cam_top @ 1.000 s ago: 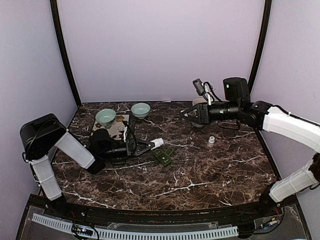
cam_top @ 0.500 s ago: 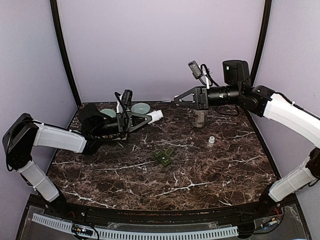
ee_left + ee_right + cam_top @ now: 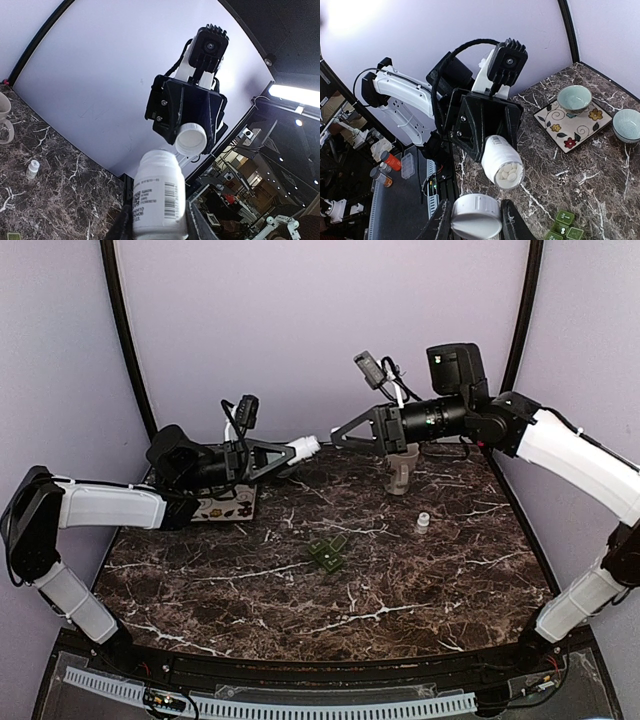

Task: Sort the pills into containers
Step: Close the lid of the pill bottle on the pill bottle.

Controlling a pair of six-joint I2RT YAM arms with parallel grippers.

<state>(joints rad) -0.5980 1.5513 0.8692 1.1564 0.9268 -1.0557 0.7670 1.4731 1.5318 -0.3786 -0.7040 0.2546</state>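
**Holding the open pill bottle up high, ready to cap it again**

The left gripper (image 3: 287,453) is closed around a white bottle (image 3: 308,447). It holds the bottle on its side, up in the air over the back of the table (image 3: 450,580). The right gripper (image 3: 340,437) faces it, just beside the bottle's mouth. It pinches the round white cap (image 3: 475,222) between its fingers. So the cap is off and the bottle is open. From the right wrist view you can look right into the bottle and see white pills (image 3: 509,173) lying near its mouth.

I think the opening step is done and putting the cap back on comes next.

The green pill box (image 3: 328,554) lies flat on the table, low down, between the two arms and nearer the front. It is well apart from both grippers, and nothing touches it. The bottle's mouth points sideways at the other gripper, not down at the box.

For the next move, the left arm should hold the bottle up to meet the cap. Then it should keep the mouth steady while the cap goes on, so no pills drop out and none roll away. The right gripper has to bring the cap onto the bottle's mouth.

Some lids on the box look open, but the box is small in every view, so I cannot be sure which.
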